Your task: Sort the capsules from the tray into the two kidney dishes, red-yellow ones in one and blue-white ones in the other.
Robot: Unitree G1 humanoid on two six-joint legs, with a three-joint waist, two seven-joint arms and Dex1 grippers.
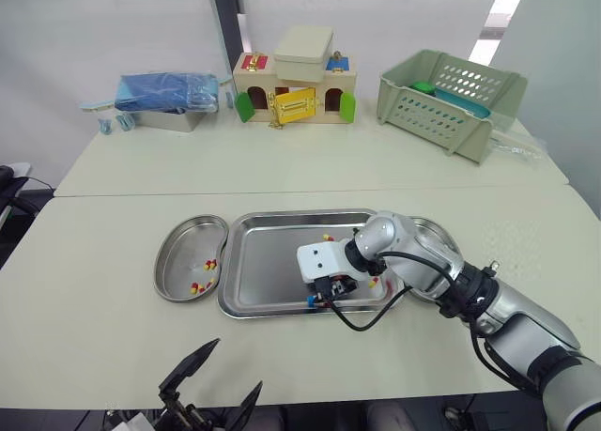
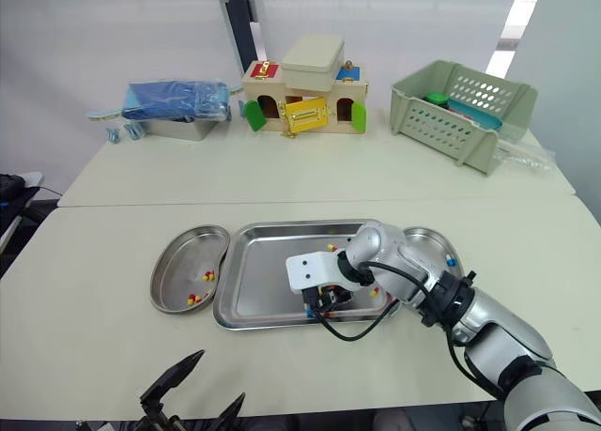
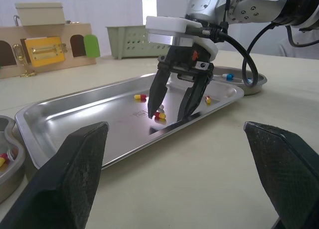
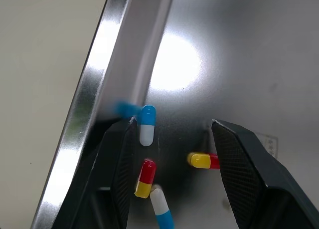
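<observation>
A steel tray (image 1: 263, 262) lies at the table's middle. My right gripper (image 1: 329, 295) hangs open just above its near edge, tips down. Between its fingers lie a blue-white capsule (image 4: 146, 124) by the tray wall, a red-yellow capsule (image 4: 144, 178), another red-yellow one (image 4: 203, 160) and a second blue-white one (image 4: 162, 209). The left kidney dish (image 1: 178, 257) holds a few red-yellow capsules (image 1: 199, 285). A blue-white capsule (image 3: 227, 76) lies in the right kidney dish (image 1: 437, 234), which my right arm partly hides. My left gripper (image 1: 223, 379) is open and holds nothing, low at the table's near edge.
At the back of the table stand a wooden toy house (image 1: 294, 91), a green plastic basket (image 1: 451, 100) and a metal box with blue cloth (image 1: 167, 93). More capsules (image 1: 328, 237) lie farther back in the tray.
</observation>
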